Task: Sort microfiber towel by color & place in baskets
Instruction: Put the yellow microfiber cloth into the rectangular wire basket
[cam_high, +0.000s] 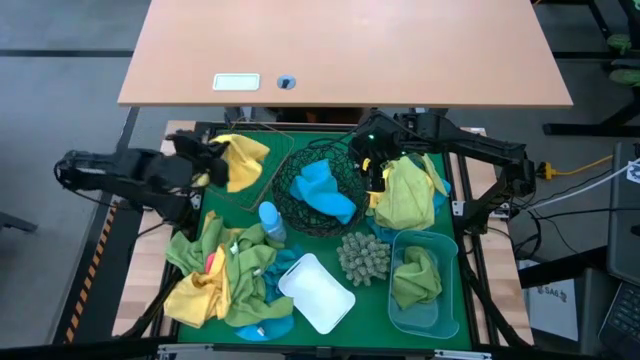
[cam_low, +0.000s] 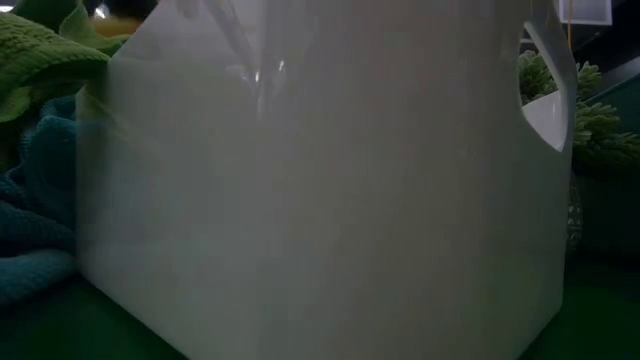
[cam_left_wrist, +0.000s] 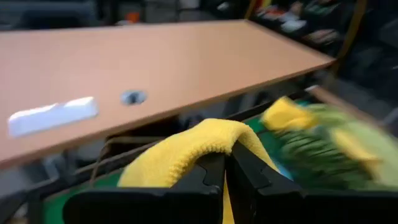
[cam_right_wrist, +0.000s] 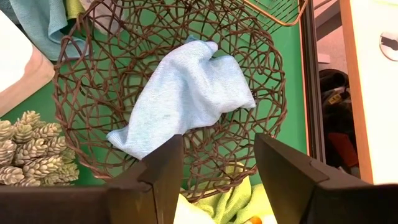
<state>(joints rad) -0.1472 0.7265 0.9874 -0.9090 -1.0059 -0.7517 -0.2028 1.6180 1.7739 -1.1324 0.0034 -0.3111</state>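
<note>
Your left gripper (cam_left_wrist: 225, 163) is clamped shut on a plain yellow microfiber towel (cam_high: 243, 158), held up over the thin wire basket (cam_high: 258, 176) just left of the round black wire-mesh bowl (cam_high: 300, 212). Your right gripper (cam_right_wrist: 217, 168) stands with its fingers well apart and empty, above the bowl's right rim. Inside the bowl lies a bright blue microfiber towel (cam_right_wrist: 183, 98). Just right of the bowl sits a heap of lime green towels (cam_high: 408, 195). Near the bowl's right side, toward the front, is the spiky grey-green ball (cam_high: 363, 256), and beyond it the translucent blue rectangular tub (cam_high: 449, 300) holding a green towel (cam_high: 416, 277). In front of the bowl lies the white rectangular tub (cam_high: 316, 292); to the bowl's left-front, a mixed pile of towels (cam_high: 220, 275).
</note>
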